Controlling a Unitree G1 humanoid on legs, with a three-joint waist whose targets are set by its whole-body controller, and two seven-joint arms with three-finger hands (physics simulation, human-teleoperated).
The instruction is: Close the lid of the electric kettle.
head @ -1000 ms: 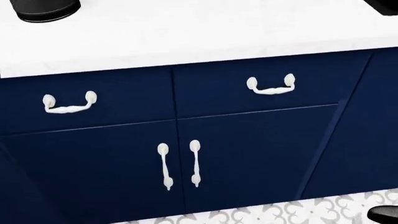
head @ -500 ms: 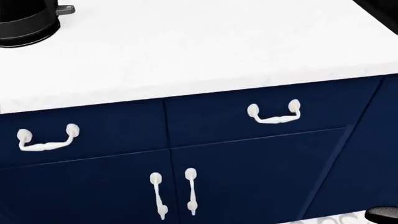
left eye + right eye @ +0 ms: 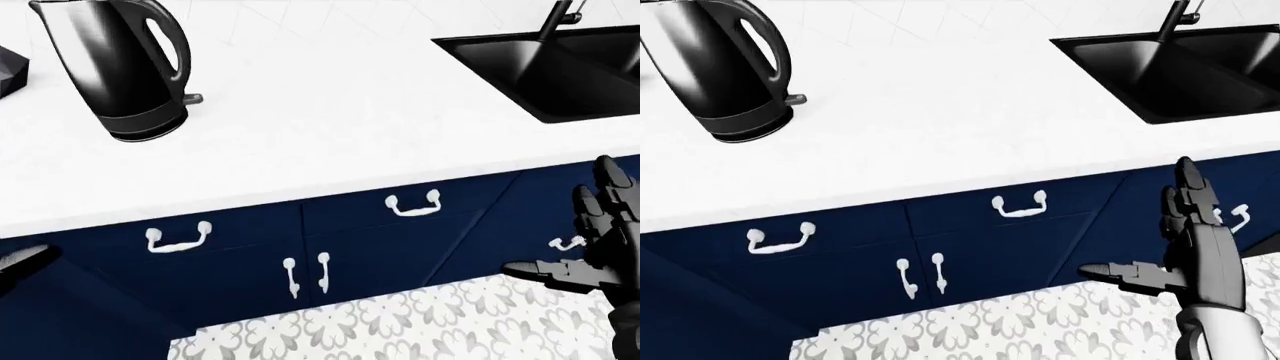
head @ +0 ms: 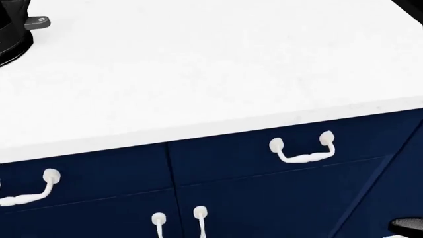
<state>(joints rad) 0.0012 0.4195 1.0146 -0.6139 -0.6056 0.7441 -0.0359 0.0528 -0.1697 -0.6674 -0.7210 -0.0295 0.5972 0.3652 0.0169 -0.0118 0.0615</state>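
Right black robot hand is hanging open, fingers spread, at the lower right of the right-eye view, well apart from the glossy black electric kettle sitting upper left on the white countertop.

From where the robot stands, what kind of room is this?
A kitchen, most likely. A white counter runs over navy cabinets with white handles, a black sink with a faucet is set into it at the left-eye view's upper right, and a black electric kettle stands at upper left.
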